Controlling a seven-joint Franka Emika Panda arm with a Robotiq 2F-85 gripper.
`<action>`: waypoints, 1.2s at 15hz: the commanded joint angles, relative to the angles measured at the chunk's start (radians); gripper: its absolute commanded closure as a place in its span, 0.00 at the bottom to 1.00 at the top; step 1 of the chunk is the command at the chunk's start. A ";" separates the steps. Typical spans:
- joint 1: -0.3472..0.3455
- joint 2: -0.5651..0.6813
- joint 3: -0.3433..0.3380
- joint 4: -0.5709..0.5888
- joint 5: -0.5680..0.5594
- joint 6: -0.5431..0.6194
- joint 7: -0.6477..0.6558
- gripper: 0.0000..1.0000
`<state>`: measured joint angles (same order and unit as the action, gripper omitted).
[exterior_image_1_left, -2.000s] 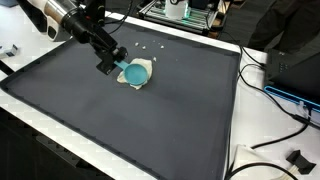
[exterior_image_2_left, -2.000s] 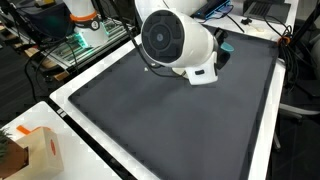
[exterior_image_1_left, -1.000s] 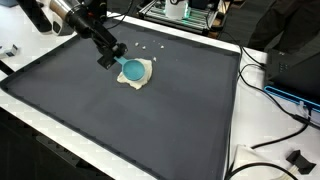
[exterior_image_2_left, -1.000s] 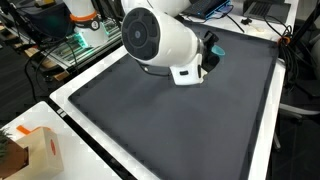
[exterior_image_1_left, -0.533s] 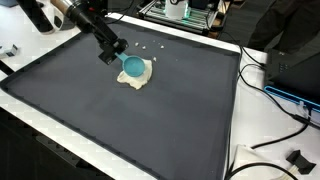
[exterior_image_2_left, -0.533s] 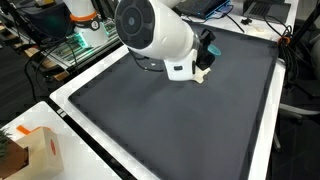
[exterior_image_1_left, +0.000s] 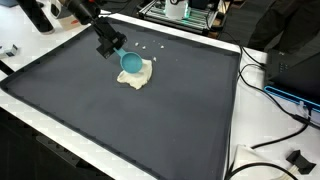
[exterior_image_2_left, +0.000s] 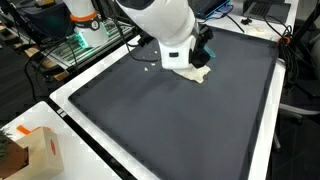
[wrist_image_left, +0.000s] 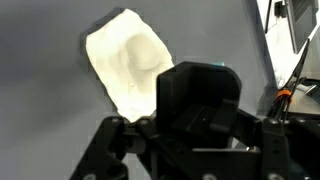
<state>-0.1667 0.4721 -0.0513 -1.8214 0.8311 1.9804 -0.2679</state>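
- Blue cup (exterior_image_1_left: 131, 63): one, raised just above the counter (exterior_image_1_left: 150, 120), near its far edge.
- Gripper (exterior_image_1_left: 117, 55): one, closed on the cup's handle.
- Cream dough piece (exterior_image_1_left: 141, 78): one, lying under the cup.

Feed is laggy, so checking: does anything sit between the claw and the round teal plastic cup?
Nothing visible does. In an exterior view the claw meets the round teal plastic cup directly, over the flattened cream dough on the black mat.

Open mat (exterior_image_1_left: 150, 125), cup (exterior_image_1_left: 131, 63) over dough (exterior_image_1_left: 145, 78), edge cables (exterior_image_1_left: 283, 96)
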 joint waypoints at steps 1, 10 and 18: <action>0.030 -0.076 -0.015 -0.053 -0.079 0.032 0.086 0.81; 0.099 -0.201 -0.008 -0.078 -0.364 0.084 0.321 0.81; 0.176 -0.298 -0.001 -0.093 -0.659 0.099 0.546 0.81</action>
<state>-0.0153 0.2346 -0.0522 -1.8650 0.2579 2.0566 0.2049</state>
